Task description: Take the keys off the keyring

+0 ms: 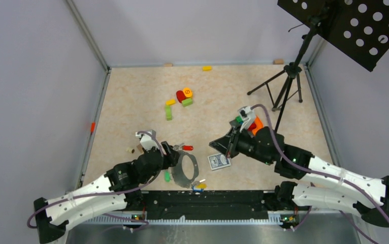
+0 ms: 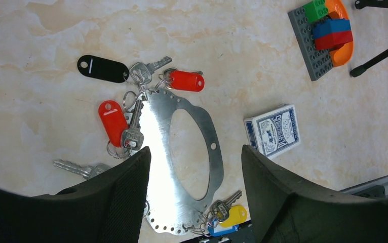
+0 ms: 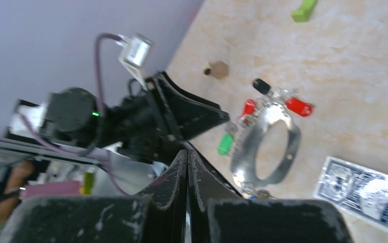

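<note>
Progress: barely begun, by my reading. On the beige marbled table [image 2: 55,30] no key lies well apart from the ring.

Left gripper [image 2: 194,152]: dark fingers spread wide and holding nothing, hovering over the near half of the ring, one finger to each side of it.

Right gripper [image 3: 188,159]: fingers pressed together and empty, raised off to the right, past the blue playing-card box [image 2: 273,130].

Large flat grey metal keyring [image 2: 154,126]: lies flat between the two arms, near the front edge. It is a wide polished band with an oval opening and a row of small holes along its rim (glare on the left side).

Small silver metal keys [image 2: 131,134]: clustered at two places.
- Far end: black oval tag [image 2: 102,68] and two red plastic tags [image 2: 187,81], each on a little split ring at the rim.
- Near end: yellow tag [image 2: 234,214] and blue tag [image 2: 218,230].
- One green-tagged key [image 2: 78,168] sits just beside the band; I cannot tell if it is detached.

Left to do: essentially every key.
</note>
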`<state>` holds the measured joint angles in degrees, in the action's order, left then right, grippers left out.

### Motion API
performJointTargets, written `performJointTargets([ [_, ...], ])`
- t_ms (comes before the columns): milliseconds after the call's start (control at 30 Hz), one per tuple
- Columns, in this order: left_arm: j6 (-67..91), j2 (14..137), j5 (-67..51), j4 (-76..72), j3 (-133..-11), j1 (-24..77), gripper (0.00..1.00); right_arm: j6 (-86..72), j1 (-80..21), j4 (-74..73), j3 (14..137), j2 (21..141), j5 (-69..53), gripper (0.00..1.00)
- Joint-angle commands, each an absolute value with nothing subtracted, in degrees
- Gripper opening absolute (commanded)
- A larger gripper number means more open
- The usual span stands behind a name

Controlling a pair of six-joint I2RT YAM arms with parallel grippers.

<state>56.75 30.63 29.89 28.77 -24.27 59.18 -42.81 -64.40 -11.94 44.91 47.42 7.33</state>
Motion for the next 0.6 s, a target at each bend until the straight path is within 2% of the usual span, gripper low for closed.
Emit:
performJointTargets([
  [0,58.0,30.0,31.5,29.4,-26.3,59.1,0.69,-52.6,-65.0,-6.5,48.5,44.2,7.1,0.00],
  [367,57.4,31.3,31.4,28.9,-27.1,59.1,0.69,-56.0,-65.0,-3.6,48.1,40.1,15.8,0.00],
  [567,56.9,30.9,31.9,28.2,-26.9,59.1,0.67,-23.0,-65.0,2.6,48.7,40.5,18.0,0.00],
])
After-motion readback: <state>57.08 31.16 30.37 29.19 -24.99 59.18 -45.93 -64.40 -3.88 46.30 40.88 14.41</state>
